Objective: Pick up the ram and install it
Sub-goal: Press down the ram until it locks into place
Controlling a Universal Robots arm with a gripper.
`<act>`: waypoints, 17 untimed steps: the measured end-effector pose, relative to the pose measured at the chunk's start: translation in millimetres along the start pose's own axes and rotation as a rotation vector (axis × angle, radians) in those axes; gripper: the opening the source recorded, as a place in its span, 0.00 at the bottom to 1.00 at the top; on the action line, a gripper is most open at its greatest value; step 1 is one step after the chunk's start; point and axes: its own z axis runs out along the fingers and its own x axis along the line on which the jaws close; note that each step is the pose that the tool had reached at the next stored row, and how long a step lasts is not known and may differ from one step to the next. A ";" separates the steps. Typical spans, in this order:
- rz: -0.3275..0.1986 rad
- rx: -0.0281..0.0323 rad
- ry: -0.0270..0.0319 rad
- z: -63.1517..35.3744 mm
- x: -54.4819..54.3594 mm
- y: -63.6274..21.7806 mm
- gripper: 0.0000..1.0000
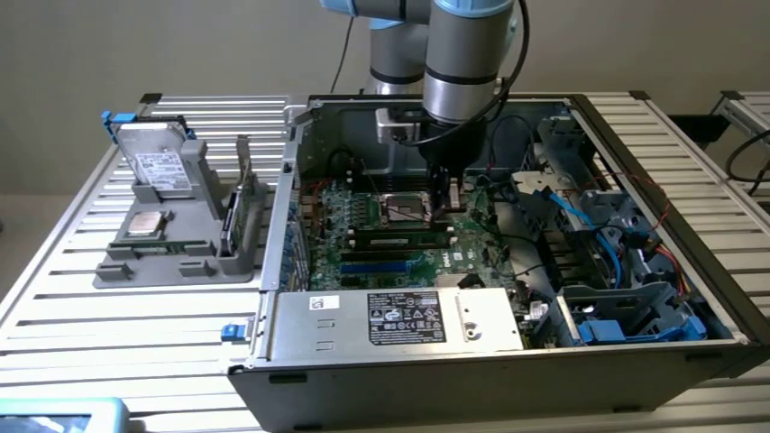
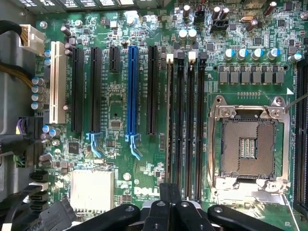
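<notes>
Exterior view
- The worktop [image 1: 72, 316] carries an open computer case [image 1: 481, 370] and, at the exterior view's left, a grey holder [image 1: 121, 271].
- The case contains the motherboard [image 1: 361, 266], a silver power supply [image 1: 398, 316] along its front wall, loose cables and blue drive brackets [image 1: 626, 329] at the exterior view's right.
- The holder contains a hard drive [image 1: 157, 167], a square processor chip [image 1: 147, 224] and a green board [image 1: 241, 212] standing on edge.
- The ram [image 1: 398, 242] stands on its long edge in a memory slot on the motherboard, label face visible. Its long axis runs from the exterior view's left to its right.
- The gripper [image 1: 452, 206] hangs inside the case, just above the motherboard, near the processor socket [image 1: 403, 209] and close to the ram. Jaws are fully closed and hold nothing.

Wrist view
- The ram [image 2: 168, 125] appears edge-on as a thin strip in the memory slot nearest the expansion slots, with its long axis parallel to the neighbouring empty memory slots [image 2: 191, 125].
- The blue expansion slot [image 2: 132, 91] and the open, empty processor socket [image 2: 249, 144] lie on opposite sides of the memory slots.
- The gripper [image 2: 170, 188] sits over one end of the ram's slot, jaws pressed together, nothing between them.
</notes>
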 end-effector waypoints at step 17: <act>0.000 0.0018 -0.0111 4.5 -0.5 1.3 0.11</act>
